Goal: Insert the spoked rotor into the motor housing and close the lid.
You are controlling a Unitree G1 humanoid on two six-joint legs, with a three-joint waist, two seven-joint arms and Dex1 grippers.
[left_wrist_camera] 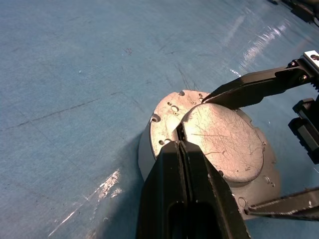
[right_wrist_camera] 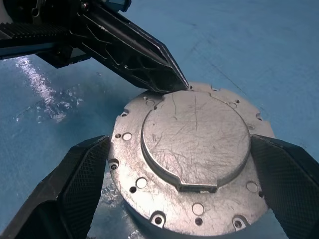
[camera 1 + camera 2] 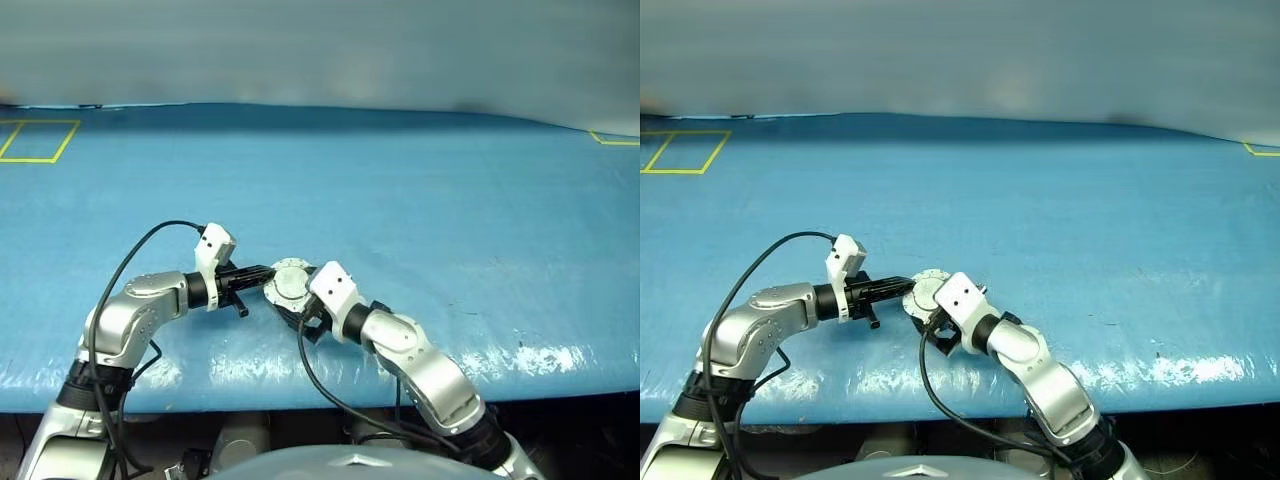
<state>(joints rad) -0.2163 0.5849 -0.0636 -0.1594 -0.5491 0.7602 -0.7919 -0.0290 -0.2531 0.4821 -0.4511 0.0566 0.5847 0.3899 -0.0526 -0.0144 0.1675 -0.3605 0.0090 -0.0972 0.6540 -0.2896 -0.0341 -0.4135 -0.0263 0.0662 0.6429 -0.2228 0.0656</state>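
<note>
Now lid (image 2: 195, 137) (down on housing) sits between spread right jaws.

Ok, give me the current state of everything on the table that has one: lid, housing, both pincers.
lid: closed flat on the housing, plain outer face up.
motor housing: upright on the blue table, covered by the lid.
left pincer: shut, tips resting on the lid's raised centre edge.
right pincer: open wide, fingers either side of the housing, apparently not gripping.
</note>
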